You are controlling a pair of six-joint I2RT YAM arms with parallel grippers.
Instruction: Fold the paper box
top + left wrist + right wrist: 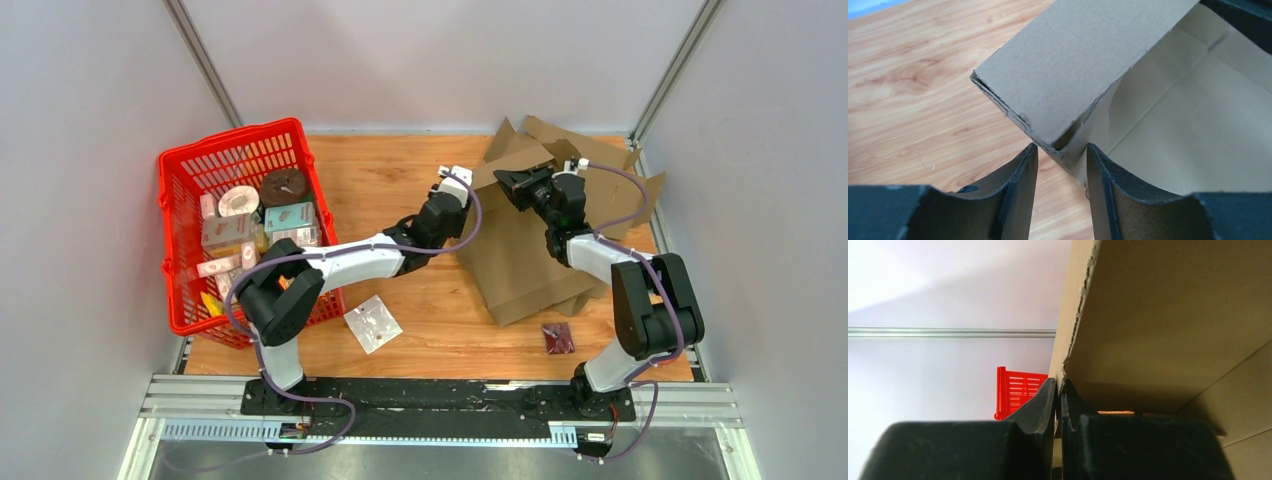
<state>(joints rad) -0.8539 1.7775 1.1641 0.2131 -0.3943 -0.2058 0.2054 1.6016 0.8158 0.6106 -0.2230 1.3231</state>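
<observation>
Top external view, read from left to right: a red basket point(230, 137) of packaged goods stands at the left edge of the table point(385, 175), and a clear plastic packet point(372, 322) lies just beside its near corner. The paper box point(520, 265) lies at the right rear, partly erected, with its flaps splayed toward the back corner. The left gripper point(455, 180) stands at the box's upper left corner; the left wrist view shows its jaws apart, the flap corner at their mouth but not yet pinched. The right gripper point(512, 183) is clenched on the edge of an upper flap, the board sandwiched between its jaws in the right wrist view. The board is judged light, thin and moderately stiff: it should bend cleanly along scored creases but may buckle or tear at its ragged edges. Hold is best taken at flap edges near corners. Open room lies on the bare wood between basket and box. The right wall point(760, 220) stands near the flaps, and a small dark packet point(557, 337) lies just beside the box's near corner.
</observation>
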